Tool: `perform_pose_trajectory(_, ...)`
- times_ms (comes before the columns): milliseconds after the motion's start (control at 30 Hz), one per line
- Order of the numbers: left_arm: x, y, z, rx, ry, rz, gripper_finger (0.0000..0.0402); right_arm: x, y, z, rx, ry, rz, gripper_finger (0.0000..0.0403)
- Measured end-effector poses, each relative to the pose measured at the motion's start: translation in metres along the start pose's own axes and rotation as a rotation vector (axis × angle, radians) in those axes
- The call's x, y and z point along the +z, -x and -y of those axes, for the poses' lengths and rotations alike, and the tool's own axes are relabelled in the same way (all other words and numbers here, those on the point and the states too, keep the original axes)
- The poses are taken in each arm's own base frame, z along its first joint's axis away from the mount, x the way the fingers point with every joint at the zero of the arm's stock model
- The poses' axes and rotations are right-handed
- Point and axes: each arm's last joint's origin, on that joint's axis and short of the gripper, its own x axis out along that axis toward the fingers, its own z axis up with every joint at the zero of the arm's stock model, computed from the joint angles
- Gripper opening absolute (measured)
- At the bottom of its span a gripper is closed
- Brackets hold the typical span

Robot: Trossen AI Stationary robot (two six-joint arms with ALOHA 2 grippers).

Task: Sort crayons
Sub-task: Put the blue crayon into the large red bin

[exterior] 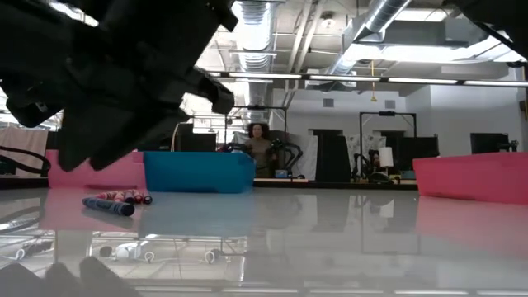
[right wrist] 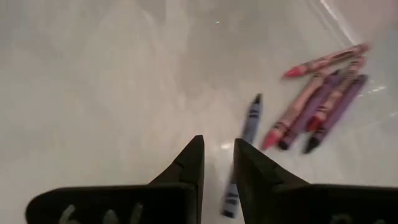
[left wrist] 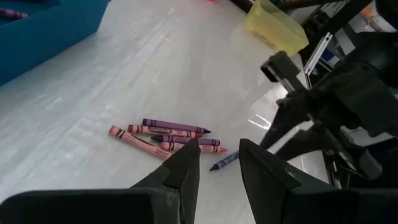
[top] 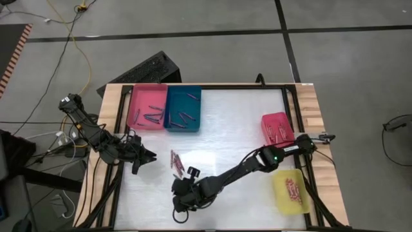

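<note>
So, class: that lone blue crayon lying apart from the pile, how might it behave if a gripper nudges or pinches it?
The blue crayon is a thin round stick lying flat on the glossy table, so it probably rolls or slides when nudged. It looks stiff and light, though a hard pinch might snap it.

overhead, table-level, two wrist views sharing crayons (left wrist: 168, 135)

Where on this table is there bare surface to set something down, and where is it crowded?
Free: the white tabletop between the blue plastic tray and the red plastic tray, and the near strip left of the yellow plastic tray. Crowded: around the loose crayons, flanked by the left gripper and right gripper.
</note>
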Motion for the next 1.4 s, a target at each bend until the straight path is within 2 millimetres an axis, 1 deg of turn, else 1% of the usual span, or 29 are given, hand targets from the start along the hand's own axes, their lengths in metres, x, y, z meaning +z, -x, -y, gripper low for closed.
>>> perform_pose_trajectory(133, 0.0, 0.0, 0.0, 0.0, -0.002, 0.001, 0.0102, -0.001, 0.0, 0.004, -0.052, 0.019, -0.005, 0.0082)
perform_pose_trajectory(267, 0.0, 0.0, 0.0, 0.003, -0.003, 0.005, 0.0102, -0.001, -0.001, 0.007, -0.064, 0.025, -0.015, 0.0082)
perform_pose_trajectory(700, 0.0, 0.0, 0.0, 0.003, -0.003, 0.005, 0.0102, -0.02, -0.018, 0.003, -0.059, 0.011, -0.089, 0.0082)
perform_pose_trajectory(867, 0.0, 0.0, 0.0, 0.003, 0.0, 0.006, 0.0102, -0.02, -0.019, 0.004, -0.034, -0.009, -0.112, 0.0081)
perform_pose_trajectory(1000, 0.0, 0.0, 0.0, 0.003, 0.0, 0.006, 0.0102, -0.019, -0.02, 0.005, -0.023, -0.031, -0.124, 0.0061)
perform_pose_trajectory(1167, 0.0, 0.0, 0.0, 0.003, 0.001, 0.006, 0.0102, -0.019, -0.02, 0.005, -0.022, -0.057, -0.126, 0.0011)
perform_pose_trajectory(1400, 0.0, 0.0, 0.0, 0.003, 0.002, 0.006, 0.0102, -0.019, -0.02, 0.005, -0.023, -0.068, -0.125, 0.0005)
